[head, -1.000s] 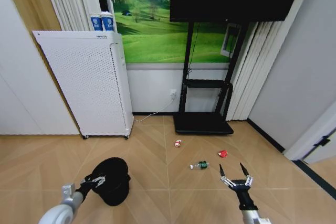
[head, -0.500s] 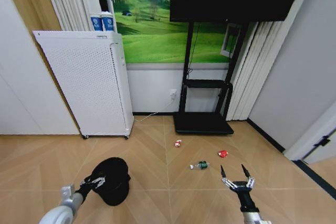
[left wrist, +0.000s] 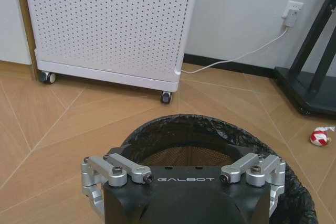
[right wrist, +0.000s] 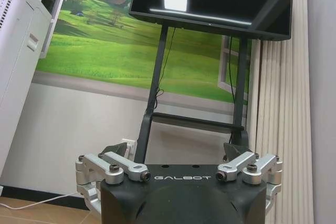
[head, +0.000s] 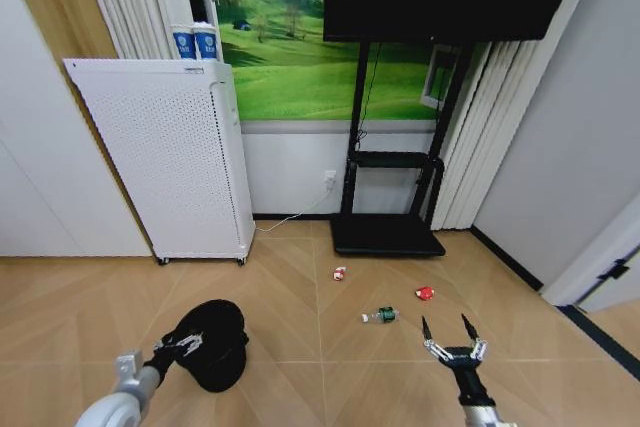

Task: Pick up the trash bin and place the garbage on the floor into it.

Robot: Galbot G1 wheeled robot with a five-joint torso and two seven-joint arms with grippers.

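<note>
The black trash bin (head: 215, 339) with its liner bag stands on the wood floor at the lower left. My left gripper (head: 186, 344) hovers at its near rim, open; in the left wrist view the left gripper (left wrist: 184, 155) spreads over the trash bin's rim (left wrist: 181, 123). The garbage lies in front of the TV stand: a red-and-white wrapper (head: 340, 273), a small bottle (head: 381, 315) with a green label and a red lump (head: 425, 293). The wrapper (left wrist: 319, 136) is also in the left wrist view. My right gripper (head: 446, 327) is open above the floor, near the bottle and lump.
A tall white perforated appliance (head: 170, 167) on wheels stands against the wall behind the bin, its cable running to a wall socket (left wrist: 292, 9). A black TV stand (head: 387, 232) sits at the wall centre. Curtains (head: 485, 137) hang to the right.
My right gripper has stayed in about the same place. The left gripper and the bin stay where they were.
</note>
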